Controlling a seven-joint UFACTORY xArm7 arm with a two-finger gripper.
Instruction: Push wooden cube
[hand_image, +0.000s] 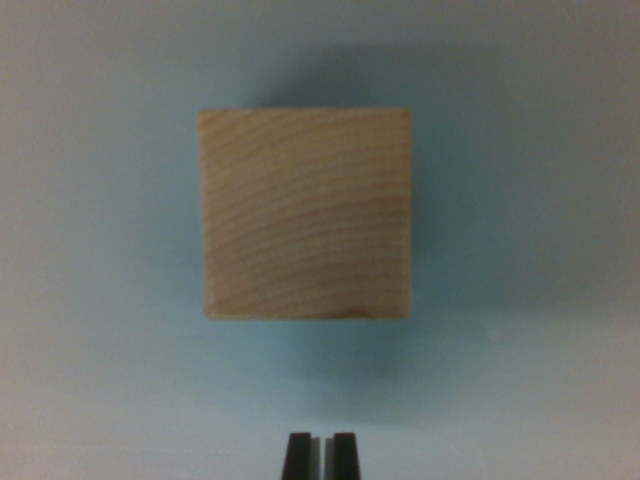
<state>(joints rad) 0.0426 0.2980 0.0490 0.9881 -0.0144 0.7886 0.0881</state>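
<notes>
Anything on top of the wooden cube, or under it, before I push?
Nothing lies on the wooden cube; its top face shows bare grain. It sits on the plain blue surface. What is directly beneath it is covered. The gripper is below it in the wrist view, apart.

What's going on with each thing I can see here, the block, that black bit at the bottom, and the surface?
wooden cube: lying flat on the surface, square to the camera, untouched.
hand: at the bottom edge of the wrist view, its two dark fingers nearly together with only a thin slit between them, holding nothing, apart from the cube.
blue-grey surface: bare around the cube, shadowed next to it.
</notes>
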